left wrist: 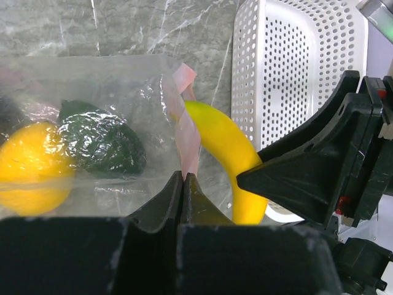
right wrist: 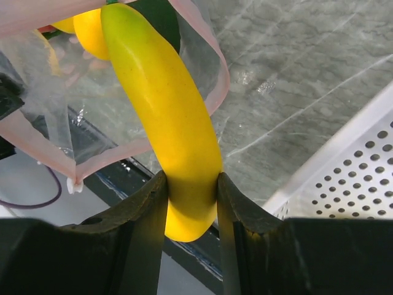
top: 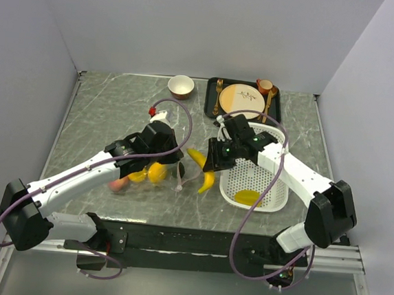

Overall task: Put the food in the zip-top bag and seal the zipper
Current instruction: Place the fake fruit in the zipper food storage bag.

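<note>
step: banana (right wrist: 159, 92) into zip-top bag (left wrist: 116, 80), which lies left of basket (left wrist: 288, 61) | right gripper (right wrist: 191, 179): pinching banana, tip at mouth | left gripper (left wrist: 183, 178): pressed together, seemingly on zipper (left wrist: 187, 132) | do: slide lengthwise past strip, then release

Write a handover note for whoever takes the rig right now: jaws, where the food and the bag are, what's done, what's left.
Left gripper: jaws shut on the zipper, holding up the edge of the zip-top bag.
Right gripper: jaws closed on the banana, its tip at the bag's open mouth.
Done: a yellow round fruit and a dark fruit lie inside the bag.
Left: push the banana in, fetch the yellow piece from the white basket, then seal the zipper.
</note>
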Robot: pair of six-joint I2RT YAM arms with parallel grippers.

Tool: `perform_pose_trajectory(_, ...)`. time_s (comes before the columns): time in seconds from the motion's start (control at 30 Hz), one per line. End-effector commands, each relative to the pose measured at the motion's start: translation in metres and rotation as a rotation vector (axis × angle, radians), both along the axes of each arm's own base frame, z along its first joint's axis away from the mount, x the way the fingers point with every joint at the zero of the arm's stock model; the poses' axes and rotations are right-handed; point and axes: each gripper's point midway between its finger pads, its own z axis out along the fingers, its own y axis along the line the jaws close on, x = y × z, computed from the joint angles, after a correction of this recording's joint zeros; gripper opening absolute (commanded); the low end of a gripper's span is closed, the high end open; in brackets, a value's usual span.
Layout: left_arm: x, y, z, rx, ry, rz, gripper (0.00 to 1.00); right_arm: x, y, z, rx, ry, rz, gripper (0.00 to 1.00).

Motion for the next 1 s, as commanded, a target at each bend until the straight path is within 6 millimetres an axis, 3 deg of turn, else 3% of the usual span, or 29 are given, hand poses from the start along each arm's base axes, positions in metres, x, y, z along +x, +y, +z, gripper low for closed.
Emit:
perform_pose_trajectory(0.0,0.002,0.000,0.021,-0.029,-0.050,0.002,0.01,0.014,-0.014,0.021,-0.054,-0.120,-0.074,0.32)
perform_pose_trajectory(0.23,0.003,-0.005,0.019,-0.034,-0.043,-0.010,0.01,0.012,-0.023,0.049,-0.018,-0.188,-0.125,0.33)
perform_pose_trajectory(0.6,0.001,0.000,0.022,-0.036,-0.055,-0.002,0.01,-0.019,-0.016,0.022,-0.062,-0.067,0.015,0.36)
perform_pose_trajectory(0.77,0.001,0.000,0.023,-0.037,-0.055,0.000,0.01,-0.026,-0.009,0.021,-0.052,-0.052,0.048,0.36)
perform_pose_trajectory(0.97,-0.002,-0.001,0.020,-0.026,-0.046,-0.021,0.01,-0.012,0.007,0.025,-0.024,-0.076,0.052,0.36)
